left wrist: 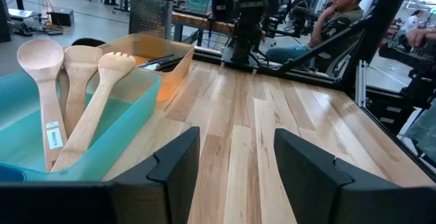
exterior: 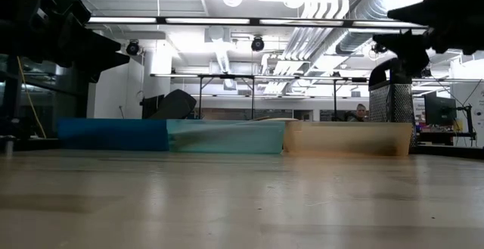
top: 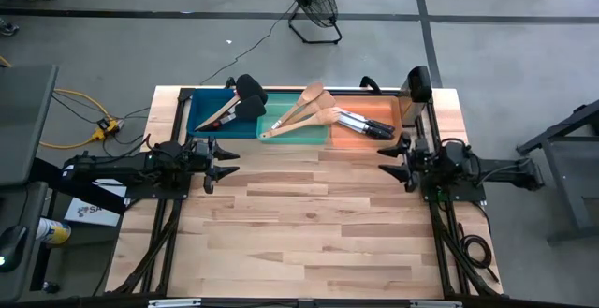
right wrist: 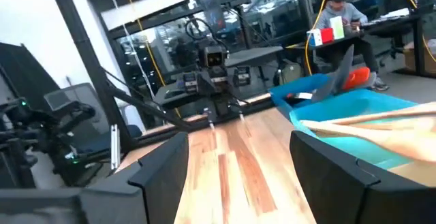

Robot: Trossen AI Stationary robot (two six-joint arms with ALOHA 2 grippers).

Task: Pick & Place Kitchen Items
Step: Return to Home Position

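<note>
The left gripper (top: 223, 160) and the right gripper (top: 393, 158) hover over the surface (top: 309, 233), both part open and empty. Wooden spoons (top: 303, 110) lie in the green bin (top: 279, 110).

The table (top: 318, 233) is butcher-block wood, its pale strips smooth with a soft satin sheen. Along its far edge stand three bins of translucent, smooth plastic: blue (top: 201, 111), green (top: 276, 107) and orange (top: 365, 104). In the green bin, the wooden spoon (left wrist: 41, 60) and wooden fork (left wrist: 102, 94) are pale, matt, bare wood; a white paper label (left wrist: 53, 137) sticks to the spoon's handle. The knives (top: 363, 124) are bright steel with black handles. The turners (top: 248, 97) look matt black. The box grater (left wrist: 150, 9) is perforated metal. The left gripper (left wrist: 235, 163) has fingers (left wrist: 174, 163) of matt black plastic.
</note>
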